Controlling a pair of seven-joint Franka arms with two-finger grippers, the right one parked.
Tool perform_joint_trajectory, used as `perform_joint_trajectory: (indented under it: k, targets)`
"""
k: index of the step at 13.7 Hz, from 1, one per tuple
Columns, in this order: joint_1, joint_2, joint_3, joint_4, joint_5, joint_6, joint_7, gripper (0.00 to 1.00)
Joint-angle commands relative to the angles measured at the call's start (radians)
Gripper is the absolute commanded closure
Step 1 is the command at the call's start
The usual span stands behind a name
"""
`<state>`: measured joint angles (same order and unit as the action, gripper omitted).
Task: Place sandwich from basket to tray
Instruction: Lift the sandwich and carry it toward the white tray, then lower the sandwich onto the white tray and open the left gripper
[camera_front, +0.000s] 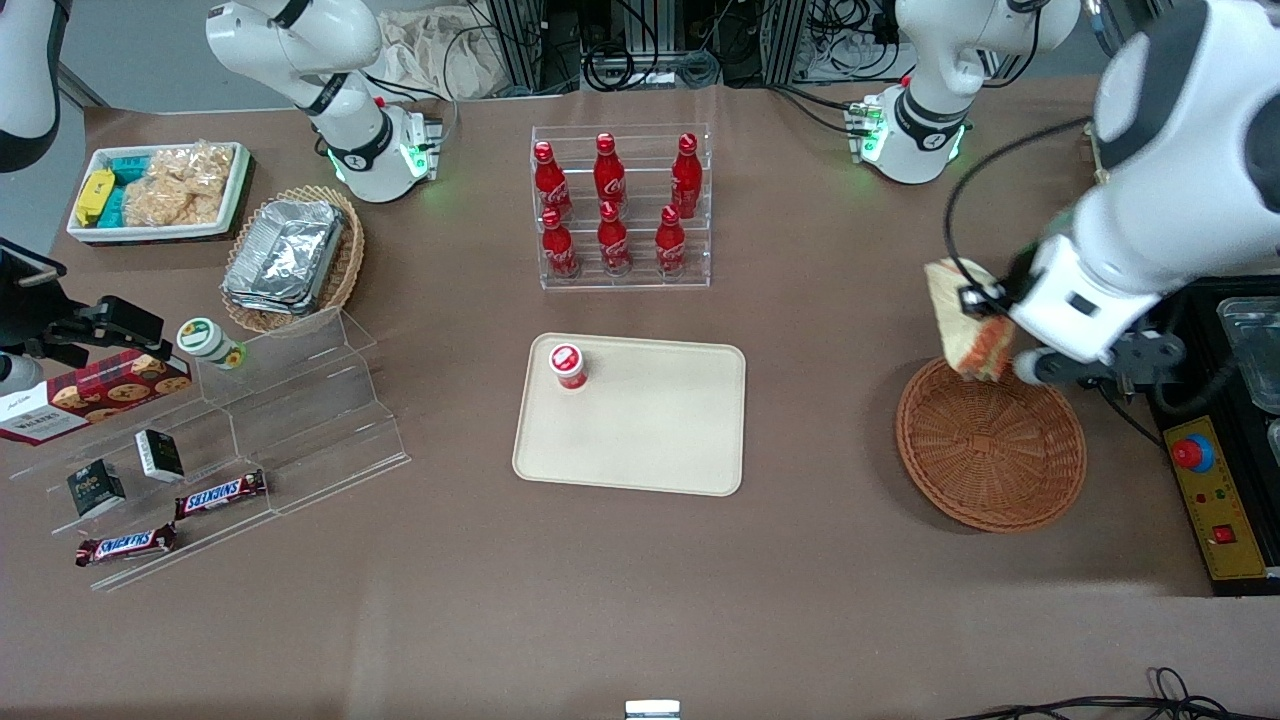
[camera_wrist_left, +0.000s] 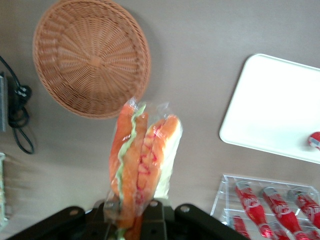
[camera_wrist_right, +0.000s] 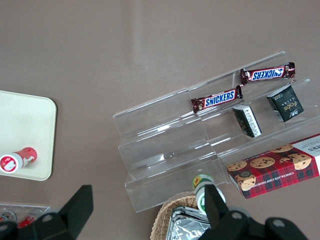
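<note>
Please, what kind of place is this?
Probably a robotics lab set up as a snack shop: cola bottles in a display rack, Snickers bars, cables. The claw, above the basket, grips the sandwich.

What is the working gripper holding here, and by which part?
The gripper holds the wrapped sandwich by one end, lifted above the table beside the empty basket.

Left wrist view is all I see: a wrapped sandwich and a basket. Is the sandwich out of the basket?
Observer: Yes. The pincer holds the sandwich in the air, by the basket edge farther from the front camera.
Visitor: Is the tray bare?
Observer: No, a small red-and-white container stands on the tray.
Visitor: Anything else around?
Observer: Toward the parked arm's end, a clear stepped stand carries Snickers bars.
</note>
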<state>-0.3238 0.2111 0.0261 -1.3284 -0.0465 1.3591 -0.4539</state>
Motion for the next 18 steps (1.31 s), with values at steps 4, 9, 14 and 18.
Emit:
perform_joint_trajectory:
  k: [4,9,14,18]
  targets:
    - [-0.241,0.115,0.006,0.064,-0.041,0.079,-0.36,1.0]
    - [-0.313,0.359,-0.008,0.055,-0.07,0.394,-0.5,1.0]
    - [-0.363,0.557,-0.009,0.057,-0.069,0.578,-0.522,1.0]
    - [-0.363,0.631,-0.009,0.064,-0.003,0.633,-0.525,1.0]
